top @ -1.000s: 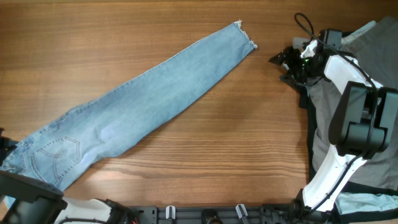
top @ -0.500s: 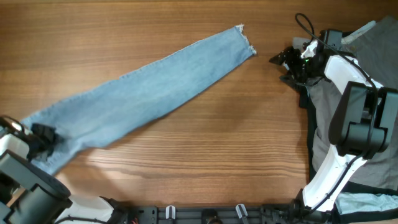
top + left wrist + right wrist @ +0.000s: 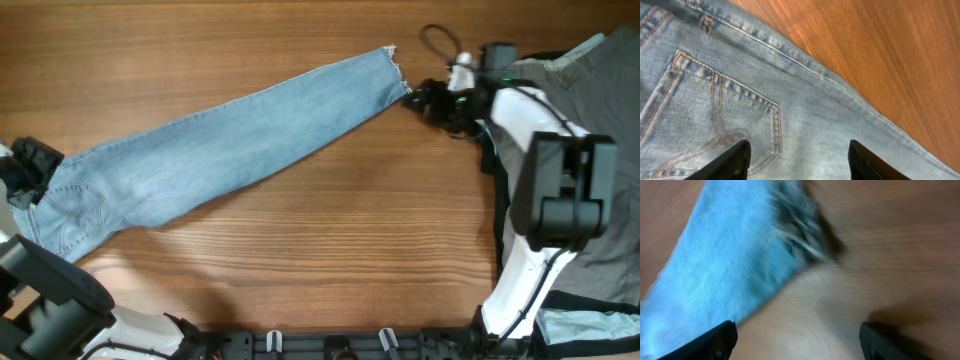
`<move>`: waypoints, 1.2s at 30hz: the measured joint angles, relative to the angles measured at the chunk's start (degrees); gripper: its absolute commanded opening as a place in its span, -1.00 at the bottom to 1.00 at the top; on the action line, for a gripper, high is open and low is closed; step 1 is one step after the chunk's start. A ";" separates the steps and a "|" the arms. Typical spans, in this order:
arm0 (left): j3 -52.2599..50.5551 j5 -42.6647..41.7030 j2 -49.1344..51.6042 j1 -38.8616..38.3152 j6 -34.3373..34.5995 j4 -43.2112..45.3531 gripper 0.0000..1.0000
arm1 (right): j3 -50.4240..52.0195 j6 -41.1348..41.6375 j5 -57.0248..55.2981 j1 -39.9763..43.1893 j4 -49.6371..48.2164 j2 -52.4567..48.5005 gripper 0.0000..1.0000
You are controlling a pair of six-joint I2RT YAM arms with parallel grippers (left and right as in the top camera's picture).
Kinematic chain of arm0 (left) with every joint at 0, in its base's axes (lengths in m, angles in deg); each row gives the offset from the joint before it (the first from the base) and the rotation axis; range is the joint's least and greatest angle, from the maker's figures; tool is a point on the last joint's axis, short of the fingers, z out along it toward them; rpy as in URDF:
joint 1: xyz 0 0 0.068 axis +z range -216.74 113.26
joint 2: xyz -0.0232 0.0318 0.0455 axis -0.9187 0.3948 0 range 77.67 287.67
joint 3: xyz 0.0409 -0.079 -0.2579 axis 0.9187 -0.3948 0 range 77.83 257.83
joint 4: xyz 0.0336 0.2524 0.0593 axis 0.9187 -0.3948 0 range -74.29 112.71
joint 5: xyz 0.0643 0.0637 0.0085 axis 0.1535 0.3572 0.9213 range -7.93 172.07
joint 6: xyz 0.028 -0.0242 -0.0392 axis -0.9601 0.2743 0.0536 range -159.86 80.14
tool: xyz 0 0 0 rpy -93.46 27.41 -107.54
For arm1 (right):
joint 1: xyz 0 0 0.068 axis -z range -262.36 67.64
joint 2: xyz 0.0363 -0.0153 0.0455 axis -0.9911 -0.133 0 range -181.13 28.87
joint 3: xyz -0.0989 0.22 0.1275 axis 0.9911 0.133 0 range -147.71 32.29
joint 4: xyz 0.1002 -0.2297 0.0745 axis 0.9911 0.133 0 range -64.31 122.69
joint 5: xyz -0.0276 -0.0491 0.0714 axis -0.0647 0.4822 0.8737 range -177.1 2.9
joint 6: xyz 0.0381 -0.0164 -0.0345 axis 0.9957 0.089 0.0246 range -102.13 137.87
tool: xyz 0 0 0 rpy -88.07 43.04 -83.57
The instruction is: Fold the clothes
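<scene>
Across the wooden table (image 3: 330,260), the light-blue denim jeans (image 3: 220,140) are lying flat as one long strip, running on a diagonal from the waist at the left edge up to the frayed hem (image 3: 397,70) right of the top centre.

At the waist end, the left gripper (image 3: 32,162) is hovering over the denim at the table's left edge. Seen from the left wrist, its two dark fingers (image 3: 735,161) are standing well apart with nothing pinched between them. A back pocket (image 3: 715,110) with orange stitching is lying under and ahead of them, and a seam is running along the cloth's edge next to bare wood. The fingertips are not touching the denim.

At the other end, the right gripper (image 3: 415,97) is sitting just beside the frayed hem, on its right side. The right wrist view is blurred, yet its jaws are showing spread wide and holding nothing. The pale fringe of the hem is lying ahead of them, and bare wood is showing between them.

Along the right edge, a large grey garment (image 3: 600,120) is lying spread under the right arm, apart from the jeans. A piece of pale-blue cloth (image 3: 590,325) is showing at the lower right corner.
</scene>
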 measured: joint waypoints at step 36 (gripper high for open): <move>1.68 -12.52 -6.34 -0.28 -4.87 -4.87 0.46 | 0.22 6.62 6.91 10.14 -0.07 34.95 -0.92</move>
